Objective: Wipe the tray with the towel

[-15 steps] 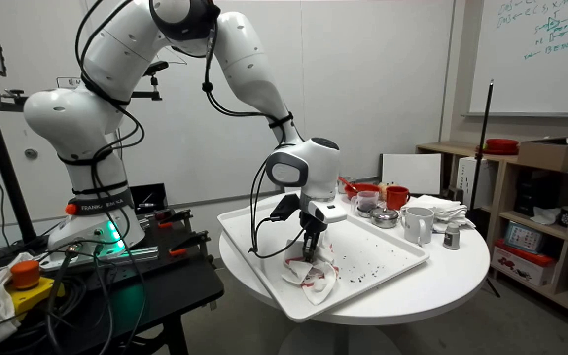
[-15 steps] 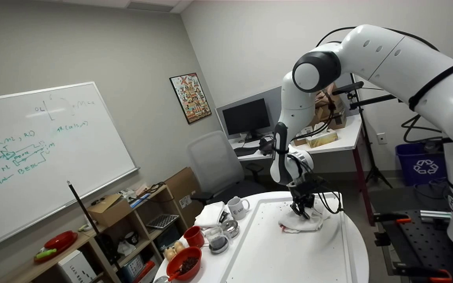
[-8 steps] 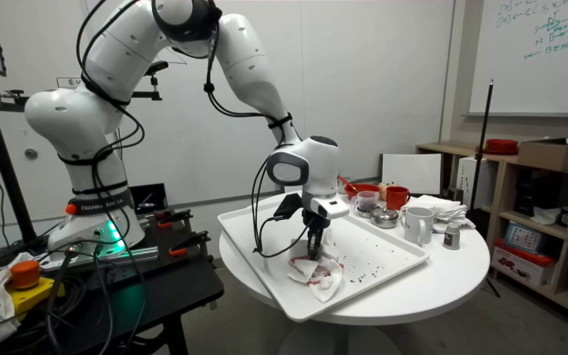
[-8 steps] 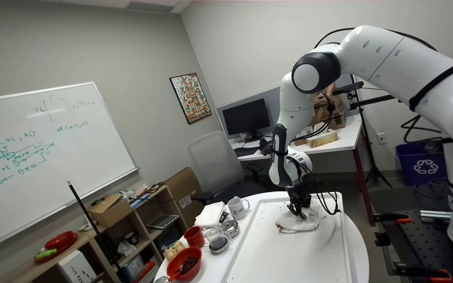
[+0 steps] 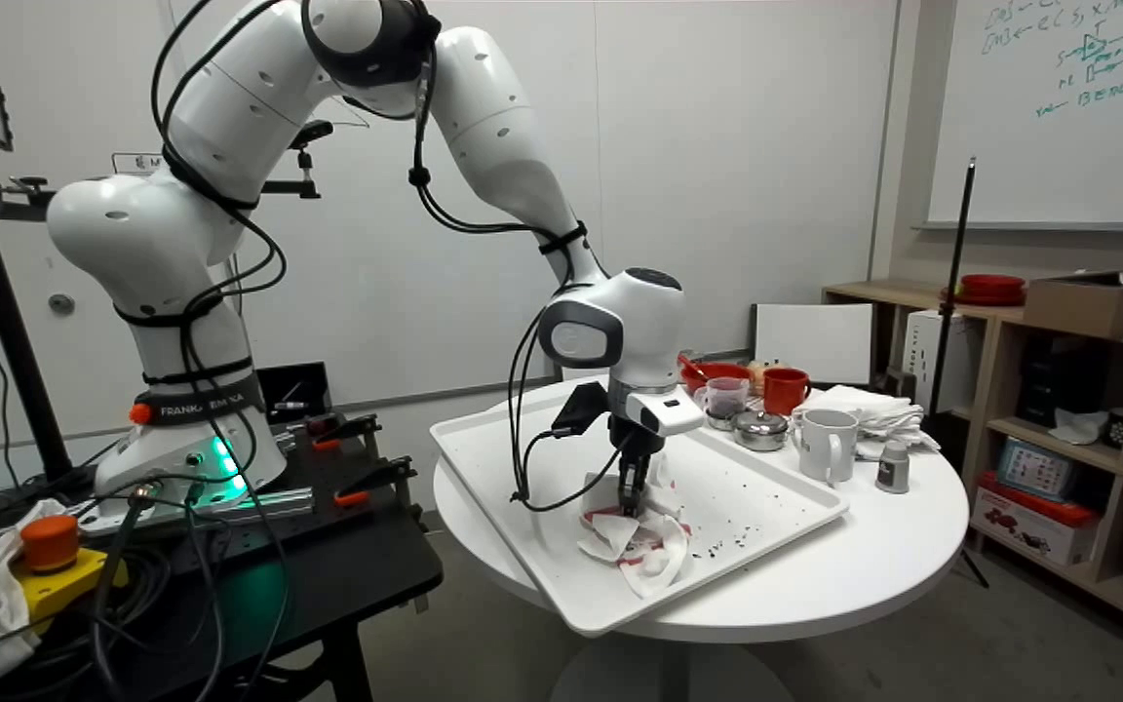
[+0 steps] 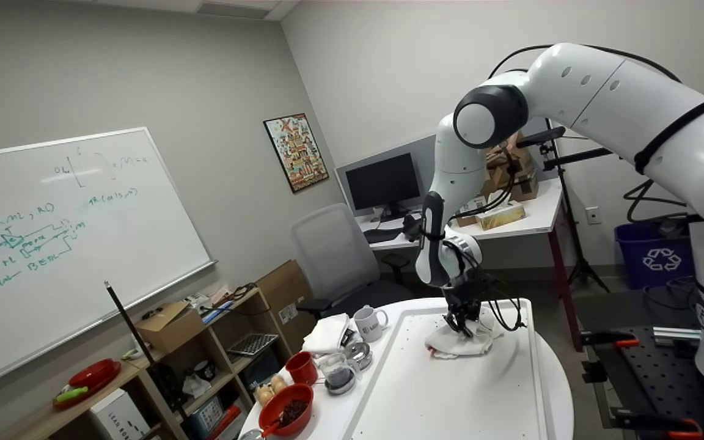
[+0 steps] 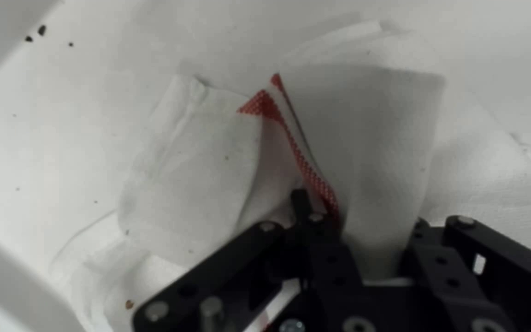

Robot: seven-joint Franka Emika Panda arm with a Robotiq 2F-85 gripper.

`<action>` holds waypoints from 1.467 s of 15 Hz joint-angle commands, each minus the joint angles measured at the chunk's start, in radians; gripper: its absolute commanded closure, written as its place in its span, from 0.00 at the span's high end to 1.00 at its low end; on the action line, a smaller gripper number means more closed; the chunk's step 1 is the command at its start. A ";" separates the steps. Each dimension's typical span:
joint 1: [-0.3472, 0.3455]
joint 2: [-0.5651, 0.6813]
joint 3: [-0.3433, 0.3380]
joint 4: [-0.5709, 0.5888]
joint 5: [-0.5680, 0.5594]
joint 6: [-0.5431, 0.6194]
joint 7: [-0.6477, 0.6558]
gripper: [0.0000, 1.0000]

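Jaws, one pair, black: pointing downward, clenched on a gathered fold of the towel (image 7: 376, 152), whose red checked edge runs in between them in the wrist view.

Towel, one, whitish with reddish markings: crumpled, pinched in the jaws, its loose part spread below and around them on the tray (image 5: 776, 497).

Tray, one, white, rectangular, with low raised rim: directly beneath the jaws.

Dark specks (image 5: 715, 548), many, loose: on the tray, right of the jaws in an exterior view; several more in the wrist view.

Arm (image 5: 498, 127), one, white: above the jaws.

Surface (image 5: 883, 551), one, round, white: under tray and jaws.

On the surface, past the tray rim, right of the jaws in an exterior view: shiny metal tin (image 5: 759, 431); clear cup (image 5: 723, 397); red mug (image 5: 786, 390); pale mug (image 5: 827, 447); small grey bottle (image 5: 894, 470); white cloths (image 5: 859, 408), piled.

Red bowl (image 6: 274, 408), one, holding dark bits (image 6: 295, 412): left of the jaws and nearer the camera in an exterior view, well apart from them.

Wooden shelf (image 5: 1034, 439), one: far right of the jaws in an exterior view, bearing red dishes (image 5: 990, 288) and a cardboard box (image 5: 1093, 309).
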 commanded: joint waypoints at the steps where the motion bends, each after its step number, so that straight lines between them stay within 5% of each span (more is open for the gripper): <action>1: -0.003 0.000 0.003 0.001 -0.006 0.000 0.004 0.13; 9: -0.003 0.000 0.003 0.001 -0.006 0.000 0.004 0.13; 10: -0.003 0.000 0.003 0.001 -0.006 0.000 0.004 0.08; 22: 0.149 0.087 -0.181 0.008 -0.206 0.282 0.080 0.08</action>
